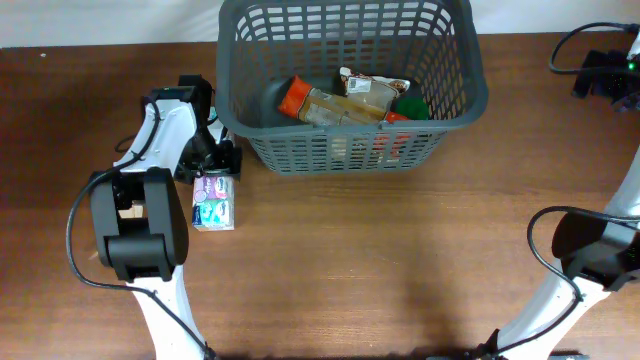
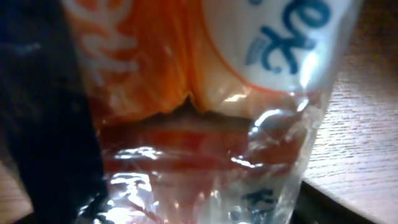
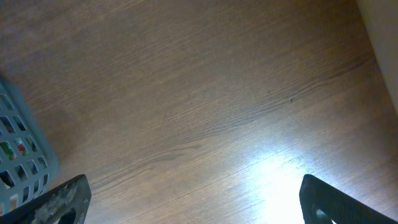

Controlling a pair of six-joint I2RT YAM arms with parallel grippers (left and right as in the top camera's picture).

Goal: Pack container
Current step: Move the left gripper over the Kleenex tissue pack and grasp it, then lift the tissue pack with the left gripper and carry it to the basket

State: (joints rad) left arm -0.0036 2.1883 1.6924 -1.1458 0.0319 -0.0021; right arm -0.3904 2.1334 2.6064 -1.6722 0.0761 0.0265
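Observation:
The dark grey slotted basket [image 1: 455, 95] stands at the back centre and holds an orange packet [image 1: 293, 96], a tan bag [image 1: 340, 105] and a green item [image 1: 410, 107]. A small white, purple and teal packet [image 1: 213, 200] lies on the table left of the basket. My left gripper [image 1: 212, 160] is around its middle. In the left wrist view an orange and white plastic wrapper [image 2: 205, 93] fills the frame between dark fingers set wide apart. My right gripper [image 3: 196, 196] is open and empty over bare wood, with the basket's corner [image 3: 18, 152] at its left.
My right gripper is held above the table at the far right corner. The right arm's base [image 1: 590, 250] stands at the right front. The left arm's base [image 1: 140, 230] stands at the left front. The table [image 1: 380, 260] is brown wood.

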